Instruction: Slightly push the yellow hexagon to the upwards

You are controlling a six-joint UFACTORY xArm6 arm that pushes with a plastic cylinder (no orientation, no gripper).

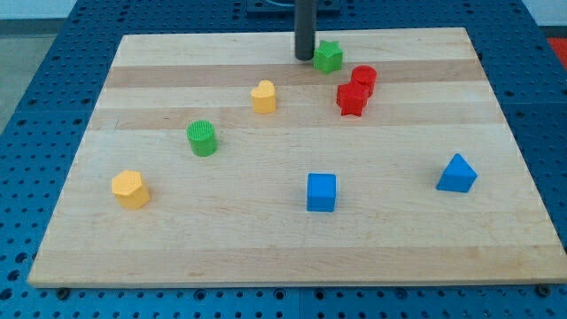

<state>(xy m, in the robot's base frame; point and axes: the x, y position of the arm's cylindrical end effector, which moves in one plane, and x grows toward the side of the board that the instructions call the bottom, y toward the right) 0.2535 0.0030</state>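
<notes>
My tip [305,58] stands at the pale wooden desk [266,239] top edge, just beside the green block [328,56]; no jaws fitted. The yellow hexagon block [130,189] sits far lower-left. Crossing risks nudging the yellow heart-like block [263,97] or green cylinder [202,138].

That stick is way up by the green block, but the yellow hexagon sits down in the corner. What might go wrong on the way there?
My tip is at the view's top, just left of the green block, far from the yellow hexagon.

1. The straight path passes close to the other yellow block and the green cylinder; I might knock either.

2. I must get below the hexagon; approaching from above would push it downwards.
</notes>
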